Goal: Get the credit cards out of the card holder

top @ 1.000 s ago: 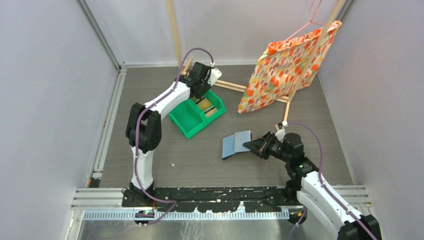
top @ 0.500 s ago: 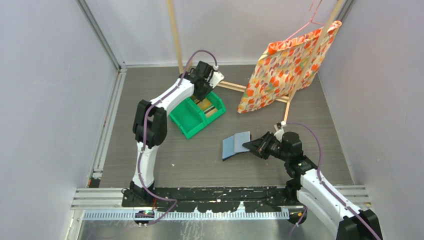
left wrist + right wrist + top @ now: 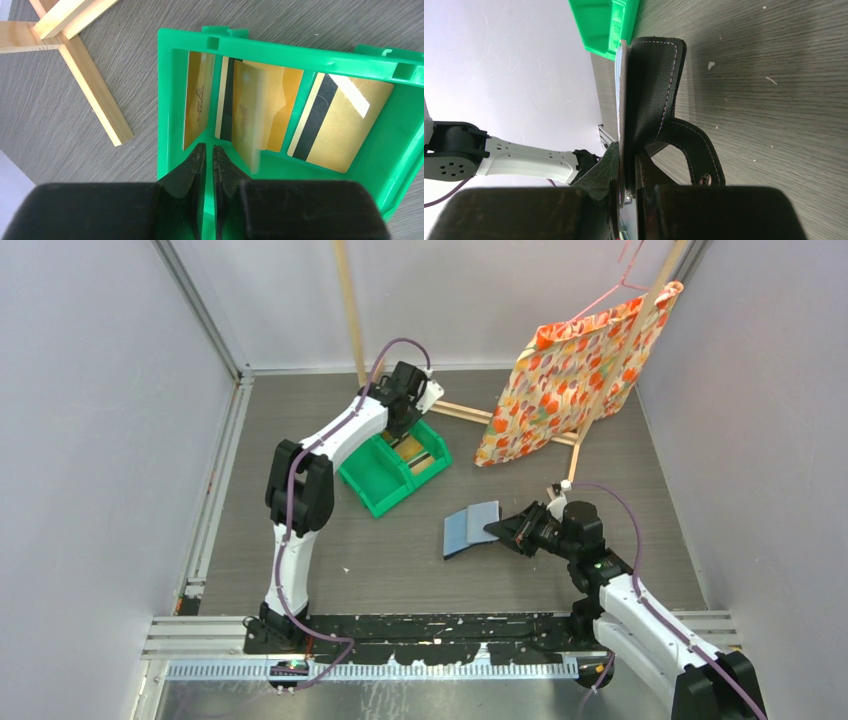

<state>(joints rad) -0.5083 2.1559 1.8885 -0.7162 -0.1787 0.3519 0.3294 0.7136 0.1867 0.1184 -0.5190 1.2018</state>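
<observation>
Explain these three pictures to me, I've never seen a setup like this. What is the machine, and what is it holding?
The machine is two robot arms, a left arm and a right arm, bolted to the near edge of a table. Each ends in a two-finger gripper. The wide picture looks down from above and behind them. The other two come from cameras on the wrists.

On the table sits a green bin. Behind it, a flowered cloth hangs on a wooden frame.

The left gripper hovers over the bin, fingers barely apart and empty. Golden credit cards lie and lean inside it.

The right gripper is clamped on the edge of the dark card holder, which is folded open.
</observation>
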